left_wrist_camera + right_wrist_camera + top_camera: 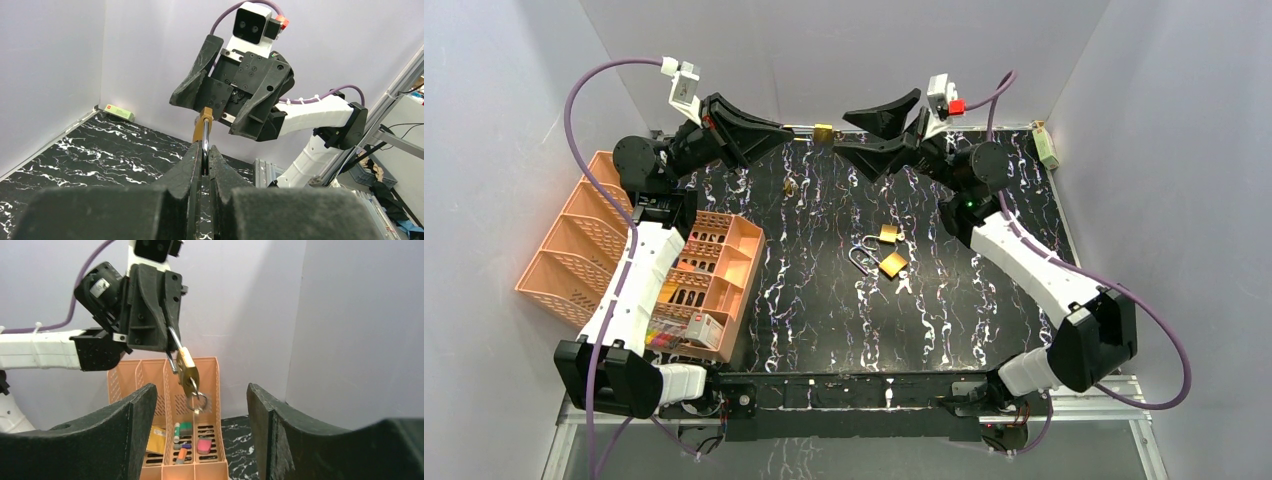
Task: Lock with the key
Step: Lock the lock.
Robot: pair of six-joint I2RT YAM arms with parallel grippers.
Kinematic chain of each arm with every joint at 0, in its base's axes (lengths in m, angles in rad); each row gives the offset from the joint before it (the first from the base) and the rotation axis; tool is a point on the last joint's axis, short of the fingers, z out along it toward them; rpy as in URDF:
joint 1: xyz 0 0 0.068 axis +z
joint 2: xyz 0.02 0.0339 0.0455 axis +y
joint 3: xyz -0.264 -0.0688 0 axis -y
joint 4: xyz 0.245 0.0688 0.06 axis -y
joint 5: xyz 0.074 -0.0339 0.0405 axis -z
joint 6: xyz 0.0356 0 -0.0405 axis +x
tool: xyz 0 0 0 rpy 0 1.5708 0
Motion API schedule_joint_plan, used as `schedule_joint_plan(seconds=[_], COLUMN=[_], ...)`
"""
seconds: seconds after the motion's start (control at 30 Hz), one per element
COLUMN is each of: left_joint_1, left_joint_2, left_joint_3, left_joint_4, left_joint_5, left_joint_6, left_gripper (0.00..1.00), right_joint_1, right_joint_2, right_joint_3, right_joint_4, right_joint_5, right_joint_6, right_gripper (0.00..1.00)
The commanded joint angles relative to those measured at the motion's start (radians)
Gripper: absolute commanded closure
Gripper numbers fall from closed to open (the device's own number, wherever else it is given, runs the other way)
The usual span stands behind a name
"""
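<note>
Of my two claws, the left claw [800, 132] is the one holding: its fingers are pressed together on the steel shackle of the brass padlock [823, 131], with nothing but that thin bar between them; it is raised at the far side of the table [984, 330], above the marbled black top. From the left wrist camera the padlock [202, 130] stands straight out past the fingertips [192, 160], its body clear of the grip. The right claw [852, 130] faces it from the other side, jaws spread wide and holding nothing; the padlock sits just ahead of its gap, and I see no contact with either finger. In the right wrist view the padlock [187, 372] hangs tilted between the two dark fingers [140, 410].

As for its look: a small rectangular brass body and a silver shackle; one leg of the shackle seems to be out of the body, though I cannot be sure; a key ring [197, 401] dangles from the underside, and I cannot make out the key itself.

Two more brass padlocks [890, 250] lie at the table's middle, well apart from both claws; an orange organiser [574, 250] stands on the left.
</note>
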Motion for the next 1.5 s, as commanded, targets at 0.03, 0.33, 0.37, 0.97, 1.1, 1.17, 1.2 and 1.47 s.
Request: schedule_joint_plan(seconds=[0.03,0.33,0.37,0.97,1.1,1.17,1.2,1.47], left_joint_1=[0.003,0.003,0.004,0.005,0.010,0.014,0.016,0.016], left_joint_2=[-0.019,-0.010,-0.011,-0.077,-0.111,-0.116,-0.115,-0.039], left_joint_3=[0.048,0.061,0.064,0.072,0.089,0.092,0.090,0.094], left_joint_4=[0.067,0.069,0.069,-0.164,-0.306,-0.337,-0.328,-0.056], left_joint_5=[-0.017,-0.022,-0.021,-0.015,0.004,0.058,0.091,0.184], left_joint_6=[-0.014,-0.013,-0.010,0.196,0.291,0.320,0.317,0.079], left_gripper=[1.00,1.00,1.00,0.51,0.16,0.17,0.19,0.44], right_joint_1=[0.022,0.055,0.057,0.008,-0.056,-0.076,-0.082,-0.084], right_joint_2=[0.015,0.080,0.085,0.115,0.129,0.131,0.127,0.156], right_joint_3=[0.116,0.198,0.205,0.387,0.431,0.440,0.440,0.471], right_joint_4=[0.053,0.004,0.003,-0.330,-0.332,-0.338,-0.341,-0.333], right_joint_5=[-0.067,-0.124,-0.126,-0.254,-0.390,-0.423,-0.431,-0.503], right_joint_6=[-0.004,-0.010,-0.010,0.035,0.156,0.186,0.189,0.260], right_gripper=[0.31,0.44,0.44,1.00,1.00,1.00,1.00,1.00])
